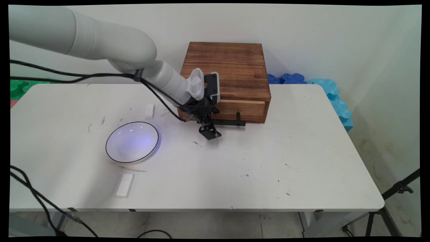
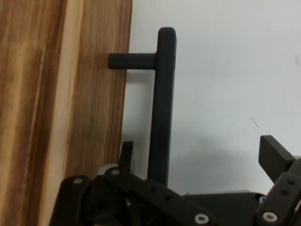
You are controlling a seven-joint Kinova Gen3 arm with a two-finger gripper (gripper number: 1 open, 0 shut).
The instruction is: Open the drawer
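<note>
A dark wooden box point(image 1: 228, 72) stands at the table's back, with a lighter drawer front point(image 1: 242, 109) low on its near side. A black bar handle point(image 1: 231, 123) sticks out from the drawer. My black gripper point(image 1: 209, 130) hangs low over the table at the handle's left end. In the hand view the handle bar point(image 2: 161, 108) runs up between my two fingers. One finger point(image 2: 127, 153) lies close to the wood point(image 2: 89, 117) and the other finger point(image 2: 274, 157) is well out to the right. The gripper point(image 2: 200, 155) is open around the bar and does not clamp it.
A white plate with a black rim point(image 1: 107, 148) lies left of the gripper. A small white block point(image 1: 149, 111) sits behind it and a flat white piece point(image 1: 125, 185) near the front edge. Blue foam point(image 1: 332, 92) lines the back right; a tripod point(image 1: 396, 191) stands off the right side.
</note>
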